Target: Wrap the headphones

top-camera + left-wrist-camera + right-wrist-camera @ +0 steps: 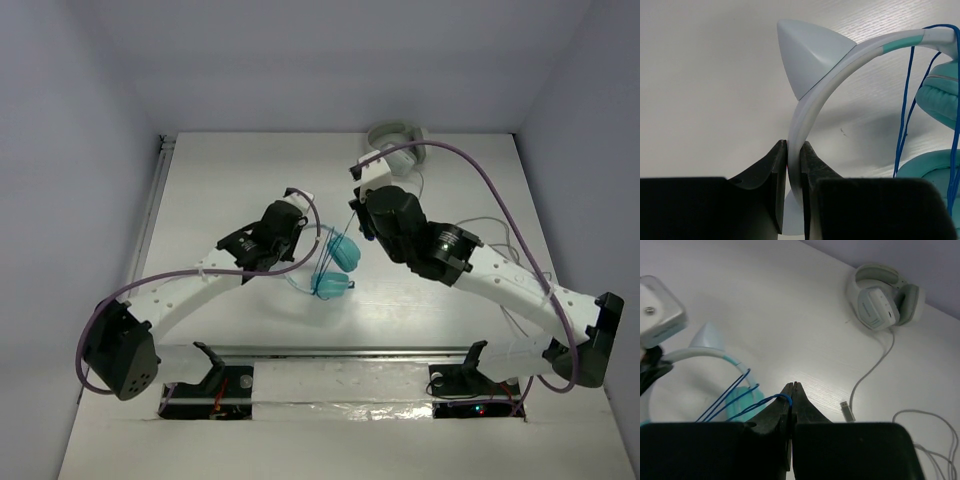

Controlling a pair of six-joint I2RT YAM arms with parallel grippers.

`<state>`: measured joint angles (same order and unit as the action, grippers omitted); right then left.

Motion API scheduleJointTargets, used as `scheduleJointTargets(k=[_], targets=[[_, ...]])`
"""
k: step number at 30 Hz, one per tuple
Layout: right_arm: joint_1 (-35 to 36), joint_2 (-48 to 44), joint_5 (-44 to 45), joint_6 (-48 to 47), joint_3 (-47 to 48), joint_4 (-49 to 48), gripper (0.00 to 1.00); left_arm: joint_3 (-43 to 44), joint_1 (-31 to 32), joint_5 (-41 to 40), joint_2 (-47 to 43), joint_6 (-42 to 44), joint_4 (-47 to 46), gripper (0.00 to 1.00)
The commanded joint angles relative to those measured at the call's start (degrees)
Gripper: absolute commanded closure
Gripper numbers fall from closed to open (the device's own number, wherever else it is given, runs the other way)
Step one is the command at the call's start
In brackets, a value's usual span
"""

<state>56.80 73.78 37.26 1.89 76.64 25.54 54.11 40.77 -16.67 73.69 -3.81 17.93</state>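
Black fingers of the left gripper (794, 150) fill the bottom of the left wrist view, and its jaws are clamped on the pale white-mint plastic headband (812, 102) of the small headphones (338, 266) with round teal ear cups, pinching the band edge-on near its middle. Just above that grip a pointed, pale cat-ear piece (807, 52) stands out from the band, and past it the band curves away to the right towards the two teal ear cups (940, 100), which sit one above the other at that view's right edge. Several strands of the thin blue cable (904, 117) cross the band near its teal-marked section and run down past the cups. The right gripper (791, 386) has its dark jaws fully closed on a loop of that blue cable, whose strands stretch leftward from the fingertips to the headband. From above, the headphones sit at the middle of the white table (230, 180), between the two grippers, with the left gripper to their left and the right gripper close on their right. Well apart, at the far edge of the table, the larger grey-white headphones (882, 297) lie flat, their grey cable (872, 370) trailing towards the near side and ending in a loose plug, with thin white cord (935, 440) looped nearby.
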Motion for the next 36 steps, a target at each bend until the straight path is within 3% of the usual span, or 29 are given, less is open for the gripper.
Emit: scheduleJointTargets(k=[1, 10, 14, 17, 21, 25, 31, 36], targets=[[-2.73, 0.93, 3.17, -4.17, -1.67, -8.83, 1.0, -0.49, 0.1, 5.06, -5.04, -0.05, -3.52, 1.0], [-6.96, 4.97, 1.34, 0.03, -7.73, -15.17, 1.0, -1.2, 0.1, 12.44, -9.35, 0.39, -5.71, 1.0], [-8.19, 5.76, -1.48, 3.46, -9.49, -15.78, 1.0, -1.64, -2.89, 19.28, -10.84, -0.14, -7.91, 1.0], [-10.03, 4.01, -6.39, 6.88, -11.15, -16.4, 1.0, -1.81, -5.26, 24.04, -12.34, -0.93, -9.4, 1.0], [-13.46, -0.73, -22.09, 9.53, -14.67, -19.12, 1.0, -2.25, -8.16, 29.65, -13.31, -1.72, -11.16, 1.0], [-16.89, -4.08, -32.14, 10.85, -17.48, -21.23, 1.0, -2.43, -10.01, 33.1, -14.27, -2.95, -13.44, 1.0], [-18.56, -7.94, -46.46, 18.14, -26.08, -32.46, 1.0, -1.81, -13.7, 42.13, -15.51, -7.69, -19.15, 1.0], [-18.56, -7.95, -50.45, 21.93, -29.97, -40.12, 1.0, -0.67, -14.41, 49.7, -14.72, -11.38, -22.24, 1.0]])
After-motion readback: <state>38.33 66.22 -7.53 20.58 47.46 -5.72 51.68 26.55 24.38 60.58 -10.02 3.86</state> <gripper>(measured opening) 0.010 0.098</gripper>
